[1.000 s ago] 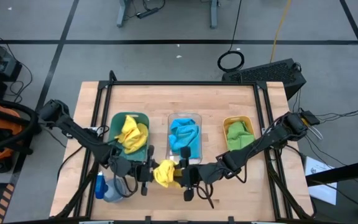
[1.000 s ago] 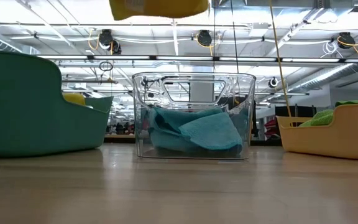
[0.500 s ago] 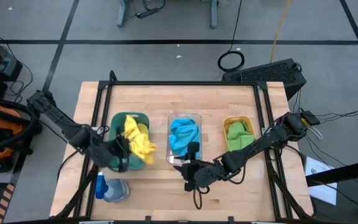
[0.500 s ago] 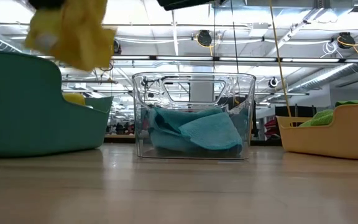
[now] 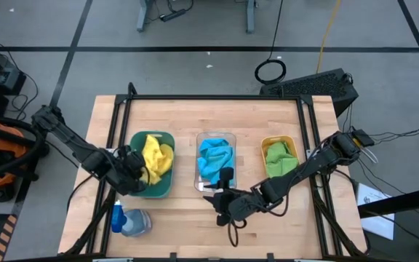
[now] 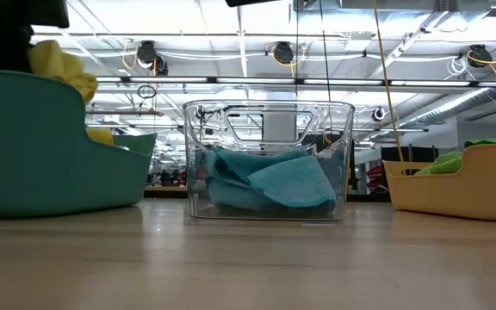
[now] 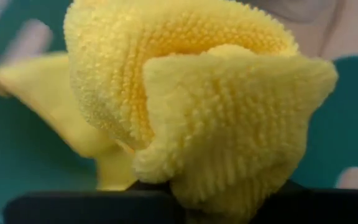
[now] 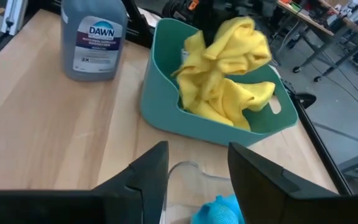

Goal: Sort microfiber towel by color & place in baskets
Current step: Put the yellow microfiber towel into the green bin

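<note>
Over green basket [image 5: 162, 186]: left gripper [image 5: 133, 169] pinching yellow towel [image 5: 156, 155]; right gripper [image 8: 196, 168] parted, empty.

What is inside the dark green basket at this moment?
Yellow microfiber towels are in the dark green basket, heaped above its rim. The left gripper is at that heap. The basket's floor is partly covered, so anything underneath cannot be seen.

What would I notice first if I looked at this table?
Three tubs in a row: a green tub on the left heaped with yellow towels, a clear tub in the middle with blue towels, and an orange tub on the right holding a green towel. The left gripper is at the green tub, a yellow towel against it.
</note>
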`<state>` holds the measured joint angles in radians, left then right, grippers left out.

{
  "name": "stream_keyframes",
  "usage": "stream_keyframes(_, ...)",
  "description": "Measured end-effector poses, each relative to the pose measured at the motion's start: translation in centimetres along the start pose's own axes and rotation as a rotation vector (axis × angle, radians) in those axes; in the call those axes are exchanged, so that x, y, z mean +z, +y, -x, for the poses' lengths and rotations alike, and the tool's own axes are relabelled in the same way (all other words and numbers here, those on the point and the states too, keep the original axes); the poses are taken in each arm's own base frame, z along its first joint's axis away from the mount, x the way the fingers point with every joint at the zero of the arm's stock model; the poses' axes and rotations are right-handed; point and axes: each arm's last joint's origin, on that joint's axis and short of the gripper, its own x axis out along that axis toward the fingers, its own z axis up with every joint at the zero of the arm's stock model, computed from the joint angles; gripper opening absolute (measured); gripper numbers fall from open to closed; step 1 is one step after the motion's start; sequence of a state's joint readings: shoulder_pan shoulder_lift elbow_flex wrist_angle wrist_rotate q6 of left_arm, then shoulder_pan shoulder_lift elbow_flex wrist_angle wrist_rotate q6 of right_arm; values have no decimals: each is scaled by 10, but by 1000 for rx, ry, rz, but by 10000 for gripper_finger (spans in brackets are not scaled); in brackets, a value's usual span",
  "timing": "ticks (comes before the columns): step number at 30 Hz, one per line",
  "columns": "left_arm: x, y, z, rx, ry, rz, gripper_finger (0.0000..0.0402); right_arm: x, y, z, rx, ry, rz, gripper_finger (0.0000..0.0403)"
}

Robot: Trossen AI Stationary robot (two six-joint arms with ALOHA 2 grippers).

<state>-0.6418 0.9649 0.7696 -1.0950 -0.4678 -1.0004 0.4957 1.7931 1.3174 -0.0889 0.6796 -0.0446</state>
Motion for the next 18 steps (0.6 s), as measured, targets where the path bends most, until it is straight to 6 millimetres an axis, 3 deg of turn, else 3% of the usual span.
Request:
stream_keyframes(5,-6,-7,-9,-104,73,2,155,0,0,0,0,5,4,160)
stream_keyframes(10,-2,-16,-4,-244,123,4,224,-3,1,1,4,25,21,160)
stream_keyframes(18,9,-14,19,-274,174,1,261,-5,1,1,5,40,29,160)
